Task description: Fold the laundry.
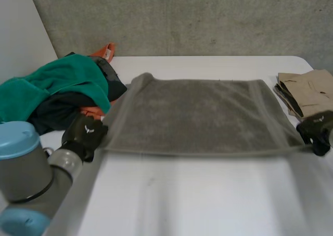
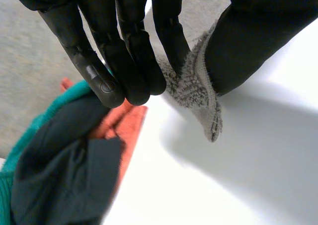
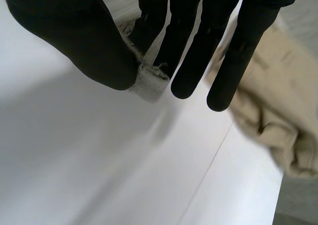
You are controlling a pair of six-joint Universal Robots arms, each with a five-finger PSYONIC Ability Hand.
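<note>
A grey towel point(image 1: 197, 116) hangs stretched above the white table point(image 1: 208, 194), held up by its two near corners. My left hand point(image 1: 86, 134) pinches the near left corner; in the left wrist view that towel corner point(image 2: 198, 98) sits between the thumb point(image 2: 248, 41) and the straight fingers point(image 2: 134, 61). My right hand point(image 1: 316, 129) pinches the near right corner; the right wrist view shows the corner point(image 3: 149, 81) caught between thumb point(image 3: 84, 41) and fingers point(image 3: 189, 51). The towel's far edge lies toward the back of the table.
A heap of laundry point(image 1: 57, 90), teal, dark and orange, lies at the left back, seen under the left hand as a dark and teal heap point(image 2: 59, 165). A folded tan garment point(image 1: 309, 90) rests at the right back, beside the right hand point(image 3: 271, 111). A concrete wall stands behind.
</note>
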